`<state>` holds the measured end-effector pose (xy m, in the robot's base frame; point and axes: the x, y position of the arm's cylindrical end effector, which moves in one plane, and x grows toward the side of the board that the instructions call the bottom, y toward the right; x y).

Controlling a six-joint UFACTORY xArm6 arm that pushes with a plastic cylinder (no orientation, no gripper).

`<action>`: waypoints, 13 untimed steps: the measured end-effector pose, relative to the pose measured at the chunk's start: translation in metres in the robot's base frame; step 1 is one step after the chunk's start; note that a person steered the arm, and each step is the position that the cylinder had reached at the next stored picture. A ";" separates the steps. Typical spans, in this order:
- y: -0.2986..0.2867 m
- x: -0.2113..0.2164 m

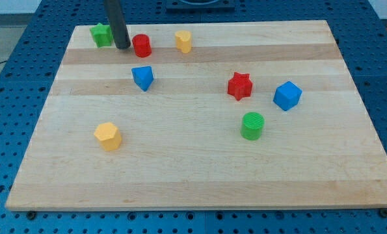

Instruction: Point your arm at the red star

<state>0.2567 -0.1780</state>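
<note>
The red star (240,86) lies on the wooden board (200,169), right of the middle. My tip (123,47) is at the view's top left, between the green star (102,34) on its left and the red cylinder (142,45) on its right. It stands close to both. The red star is far to the right of my tip and lower in the view.
A yellow block (183,41) sits at the top, right of the red cylinder. A blue triangular block (142,77) lies below the red cylinder. A blue cube (287,95) and a green cylinder (252,125) sit near the red star. A yellow hexagonal block (107,136) lies lower left.
</note>
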 end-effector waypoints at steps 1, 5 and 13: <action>-0.017 -0.005; -0.034 -0.015; 0.210 0.188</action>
<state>0.4448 0.0320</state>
